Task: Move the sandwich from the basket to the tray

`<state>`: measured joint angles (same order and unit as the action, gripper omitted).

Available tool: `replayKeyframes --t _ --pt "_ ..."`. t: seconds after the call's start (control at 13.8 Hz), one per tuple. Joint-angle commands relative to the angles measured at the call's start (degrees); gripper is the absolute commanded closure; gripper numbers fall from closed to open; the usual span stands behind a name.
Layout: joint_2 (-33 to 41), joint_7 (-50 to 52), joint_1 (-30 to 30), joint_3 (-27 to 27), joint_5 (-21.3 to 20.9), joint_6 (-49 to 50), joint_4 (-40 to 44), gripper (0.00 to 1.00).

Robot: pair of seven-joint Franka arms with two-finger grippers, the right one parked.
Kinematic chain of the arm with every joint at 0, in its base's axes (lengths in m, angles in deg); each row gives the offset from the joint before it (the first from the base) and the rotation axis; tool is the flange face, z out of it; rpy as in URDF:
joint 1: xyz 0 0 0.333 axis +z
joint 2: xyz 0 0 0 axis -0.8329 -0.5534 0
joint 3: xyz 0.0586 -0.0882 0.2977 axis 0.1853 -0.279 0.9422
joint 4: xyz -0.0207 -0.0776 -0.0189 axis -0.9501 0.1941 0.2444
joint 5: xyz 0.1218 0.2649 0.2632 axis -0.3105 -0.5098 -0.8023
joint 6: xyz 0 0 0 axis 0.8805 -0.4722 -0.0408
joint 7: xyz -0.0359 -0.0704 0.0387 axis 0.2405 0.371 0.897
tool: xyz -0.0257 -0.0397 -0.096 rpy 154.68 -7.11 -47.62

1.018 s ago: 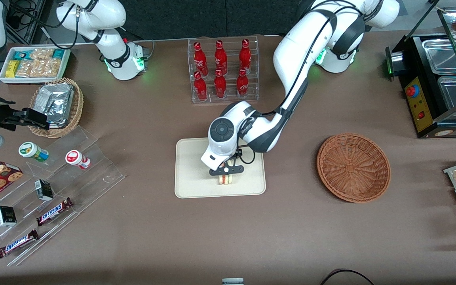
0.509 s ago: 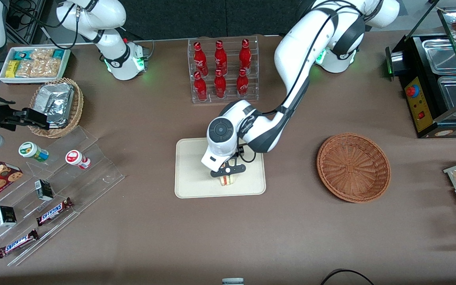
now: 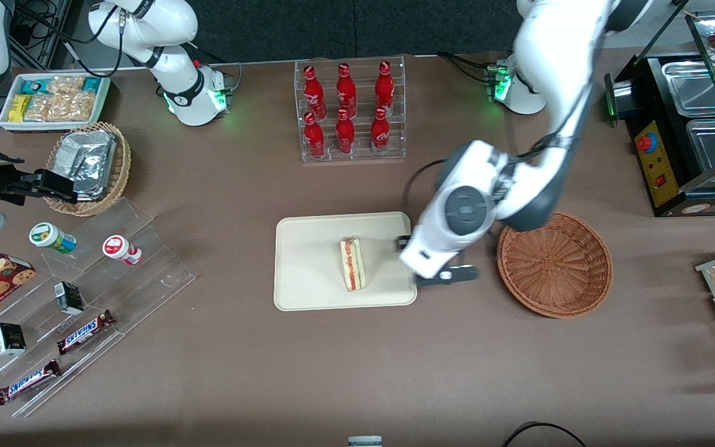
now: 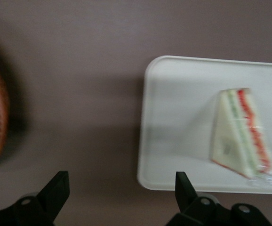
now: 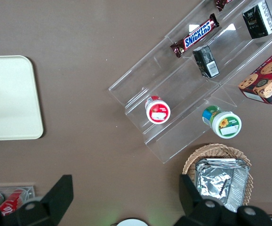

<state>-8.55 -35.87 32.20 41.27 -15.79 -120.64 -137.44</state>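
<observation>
Sandwich (image 3: 352, 263) lies alone on the cream tray (image 3: 308, 292), its red and green filling edge showing. Pincer (image 3: 446, 277) hangs with fingers spread and holding nothing, above the bare brown tabletop (image 3: 357, 366) between the tray's edge and the reddish-brown wicker basket (image 3: 554, 263), apart from the sandwich.

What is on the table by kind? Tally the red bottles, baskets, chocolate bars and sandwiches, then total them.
Red bottles: 6
Baskets: 2
Chocolate bars: 2
Sandwich: 1
Total: 11
The gripper hangs open between the tray and the reddish basket.
</observation>
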Motion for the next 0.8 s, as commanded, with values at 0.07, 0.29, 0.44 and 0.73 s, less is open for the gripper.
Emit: replayKeyframes --t 0.07,0.29,0.44,0.73 --pt "13.42 -11.43 6.69 -0.48 0.54 -12.83 -24.26 0.01" --pt "18.78 -22.78 14.16 -0.39 0.54 -14.0 -31.14 0.01" --pt "20.2 -29.02 19.35 -0.3 0.54 -10.94 -30.99 0.01" --pt "28.01 -35.12 26.22 -0.13 0.54 -3.91 -29.59 0.01"
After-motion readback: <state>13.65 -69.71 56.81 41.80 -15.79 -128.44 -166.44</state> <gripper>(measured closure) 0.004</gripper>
